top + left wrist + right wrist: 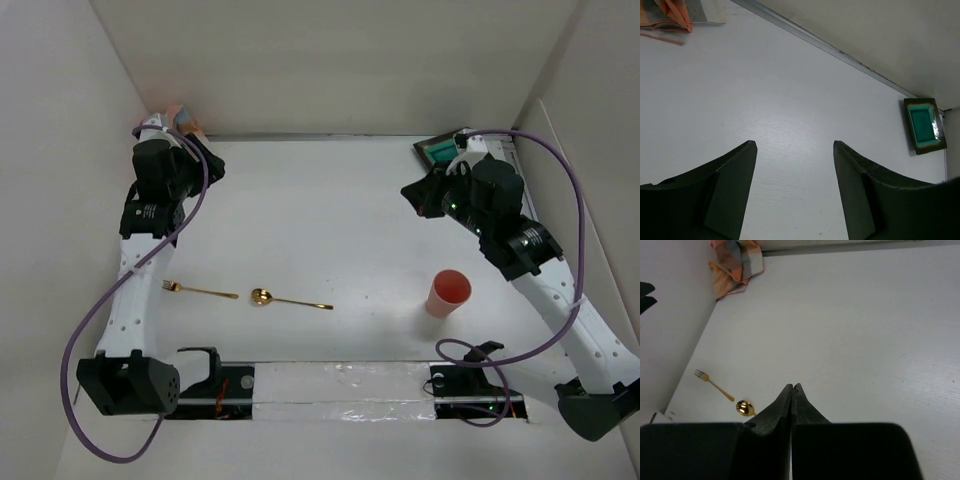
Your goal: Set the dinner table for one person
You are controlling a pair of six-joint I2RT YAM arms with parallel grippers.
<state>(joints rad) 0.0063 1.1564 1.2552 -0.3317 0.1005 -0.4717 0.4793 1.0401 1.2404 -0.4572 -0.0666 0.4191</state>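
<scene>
**Left gripper (pixel 795 145) spread open beside the cloth mat (pixel 667 17)**

Fingers of the left gripper fill the bottom of the left wrist view, set well apart and holding nothing, with bare tabletop between them. The cloth mat lies bunched in the far left corner of the dinner table (pixel 330 220), up and to the left of those fingers, so the gripper is beside the mat and not over it. Fetching the mat looks like the step in hand, since the rest of the setting would sit on it.

To do it well, the wrist should turn toward the heap and come down on a raised fold, where there is cloth to pinch (a flat patch would likely slip). Lifting before carrying matters: the fork (pixel 200 291) and the spoon (pixel 262 296) lie near the front left, and a dragged cloth could sweep them aside.

The right gripper (pixel 792 387) is pressed closed on nothing. It sits near the green dish (pixel 440 150) in the far right corner and would have to open before taking it. The pink cup (pixel 449 292) stands upright at the front right, well apart from the cutlery.
</scene>
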